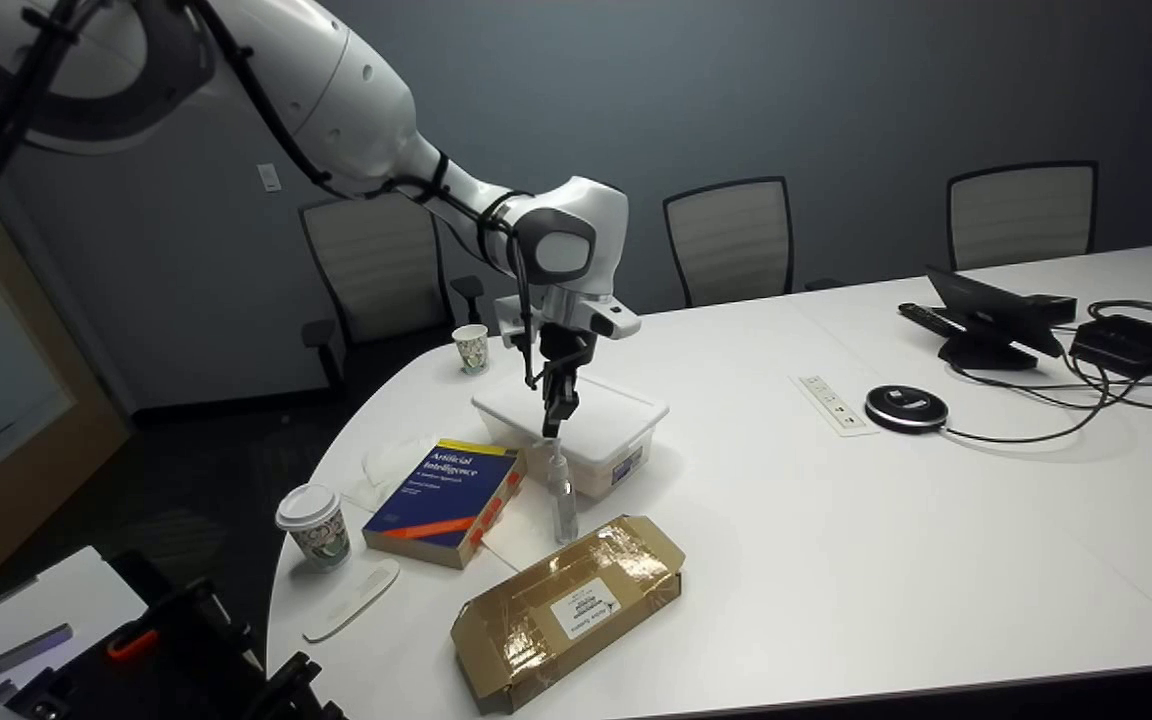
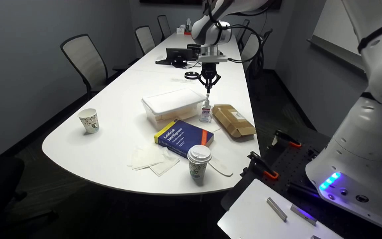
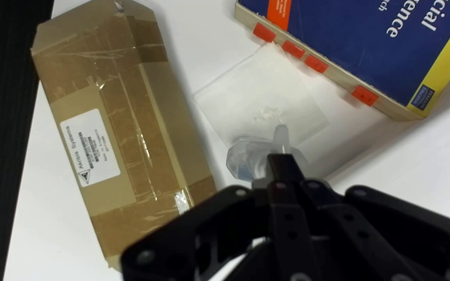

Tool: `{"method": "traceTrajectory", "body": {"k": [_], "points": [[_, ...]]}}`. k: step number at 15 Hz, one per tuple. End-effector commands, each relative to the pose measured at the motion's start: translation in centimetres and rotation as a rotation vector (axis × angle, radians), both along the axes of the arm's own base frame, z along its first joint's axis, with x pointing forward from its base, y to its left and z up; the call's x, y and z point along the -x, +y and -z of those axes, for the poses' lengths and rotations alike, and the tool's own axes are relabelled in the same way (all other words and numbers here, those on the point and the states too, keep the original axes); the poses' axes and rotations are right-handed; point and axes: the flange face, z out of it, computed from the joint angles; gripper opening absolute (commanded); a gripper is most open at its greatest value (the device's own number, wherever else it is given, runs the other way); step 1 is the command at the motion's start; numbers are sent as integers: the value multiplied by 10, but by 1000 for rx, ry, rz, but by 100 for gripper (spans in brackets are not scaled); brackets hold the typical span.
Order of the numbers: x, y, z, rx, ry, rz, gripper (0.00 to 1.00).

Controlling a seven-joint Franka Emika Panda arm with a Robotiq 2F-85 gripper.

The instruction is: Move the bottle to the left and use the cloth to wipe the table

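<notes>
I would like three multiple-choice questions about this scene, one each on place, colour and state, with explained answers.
1. Where does the bottle stand?
A) between the lidded container and the cardboard box
B) on the lidded container
C) inside the cardboard box

2. Which colour dominates the front of the book?
A) green
B) dark blue
C) white

3. How is the gripper?
A) spread wide
B) gripping the book
C) closed

1A: an exterior view shows one on each side.
2B: all three views show mostly blue.
3C: the wrist view shows its jaws together.
</notes>
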Motion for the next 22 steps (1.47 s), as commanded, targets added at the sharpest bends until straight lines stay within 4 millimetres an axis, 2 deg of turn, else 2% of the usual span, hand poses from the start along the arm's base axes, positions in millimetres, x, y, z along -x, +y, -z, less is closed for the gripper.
{"method": "traceTrajectory", "body": {"k": [1, 17, 22], "points": [[-9, 3, 0, 32, -1, 1, 0], [-7, 3, 24, 42, 17, -6, 0], [-8, -5, 33, 48, 25, -9, 0]]}}
